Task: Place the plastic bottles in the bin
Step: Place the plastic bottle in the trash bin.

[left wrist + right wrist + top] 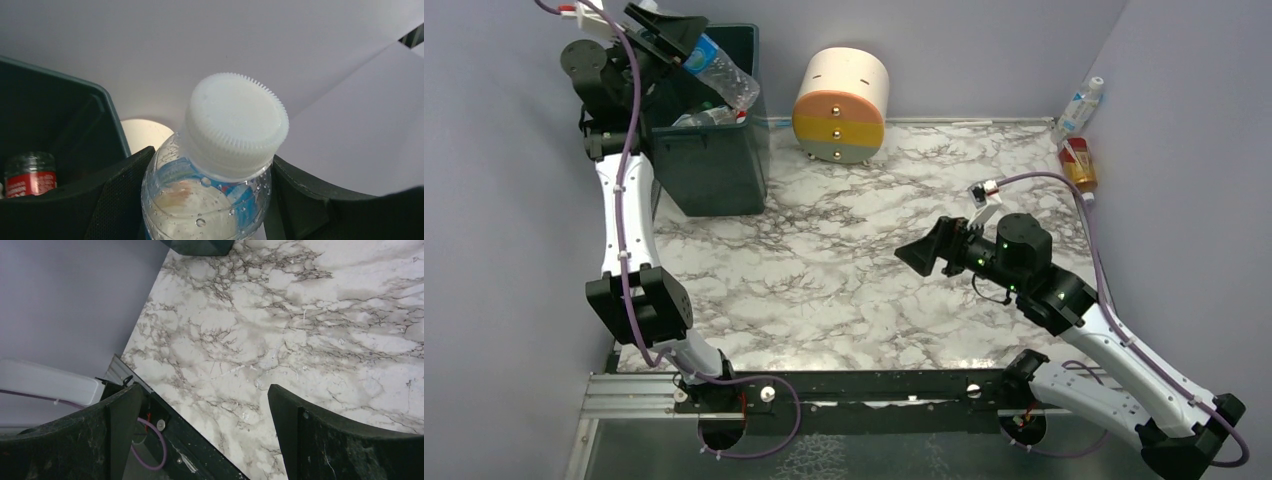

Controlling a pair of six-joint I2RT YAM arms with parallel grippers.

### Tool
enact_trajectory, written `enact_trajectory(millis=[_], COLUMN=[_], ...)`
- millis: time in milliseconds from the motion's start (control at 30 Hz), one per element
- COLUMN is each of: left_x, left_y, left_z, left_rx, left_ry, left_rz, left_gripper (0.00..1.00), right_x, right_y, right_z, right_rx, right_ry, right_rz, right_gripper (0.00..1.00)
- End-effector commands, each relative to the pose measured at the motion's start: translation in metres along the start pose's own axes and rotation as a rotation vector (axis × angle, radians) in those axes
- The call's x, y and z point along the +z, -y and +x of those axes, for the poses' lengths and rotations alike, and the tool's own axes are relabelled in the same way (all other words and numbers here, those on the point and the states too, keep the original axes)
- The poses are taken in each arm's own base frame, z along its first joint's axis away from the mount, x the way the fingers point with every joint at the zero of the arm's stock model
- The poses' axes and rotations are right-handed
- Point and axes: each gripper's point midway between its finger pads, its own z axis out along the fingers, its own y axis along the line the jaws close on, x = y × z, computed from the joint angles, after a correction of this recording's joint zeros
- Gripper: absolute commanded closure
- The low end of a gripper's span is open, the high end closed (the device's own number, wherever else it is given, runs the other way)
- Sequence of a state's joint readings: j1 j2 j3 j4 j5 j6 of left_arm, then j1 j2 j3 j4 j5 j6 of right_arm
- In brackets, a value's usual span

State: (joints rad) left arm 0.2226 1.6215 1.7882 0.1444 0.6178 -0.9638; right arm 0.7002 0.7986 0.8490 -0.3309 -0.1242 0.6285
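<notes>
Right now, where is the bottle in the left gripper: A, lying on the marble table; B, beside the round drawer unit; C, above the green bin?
C: the left gripper holds the clear bottle in the air over the bin, whose dark rim shows beside it at the wrist.

The clear bottle [210, 200] runs off the bottom edge; the red-labelled bottle [30, 177] is half hidden.

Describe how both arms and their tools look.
The left arm and right arm have white links, black joints and a purple cable along each. The left tool and right tool are black with curved fingers. Green lights dot the right wrist.
</notes>
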Motion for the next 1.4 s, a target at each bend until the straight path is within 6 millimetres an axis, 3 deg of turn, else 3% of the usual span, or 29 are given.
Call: enact_trajectory(millis=[0, 233, 500, 967, 1167, 1367], left_x=[-0.012, -0.019, -0.021, 0.009, 0.004, -0.009], left_y=[0.006, -0.016, -0.053, -0.127, -0.115, -0.066], left_z=[-0.045, -0.058, -0.039, -0.033, -0.033, -0.012], left_rx=[0.01, 0.034, 0.042, 0.001, 0.016, -0.007], left_ry=[0.08, 0.114, 0.095, 0.057, 0.052, -0.014], left_rz=[0.065, 0.025, -0.048, -0.147, -0.131, -0.021], left_gripper=[0.24, 0.24, 0.24, 0.24, 0.2, 0.16], right_x=[0.003, 0.008, 0.011, 0.008, 0.008, 0.015], right_y=[0.0, 0.004, 0.008, 0.008, 0.013, 0.015], right_z=[0.01, 0.02, 0.027, 0.03, 0.03, 0.021], right_rx=[0.014, 0.03, 0.038, 0.052, 0.044, 0.037], right_ry=[-0.024, -0.045, -0.06, -0.071, -0.065, -0.053], right_rz=[-0.019, -0.025, -0.026, -0.028, -0.001, 0.033], right_gripper=[0.01, 0.01, 0.01, 0.01, 0.0, 0.01])
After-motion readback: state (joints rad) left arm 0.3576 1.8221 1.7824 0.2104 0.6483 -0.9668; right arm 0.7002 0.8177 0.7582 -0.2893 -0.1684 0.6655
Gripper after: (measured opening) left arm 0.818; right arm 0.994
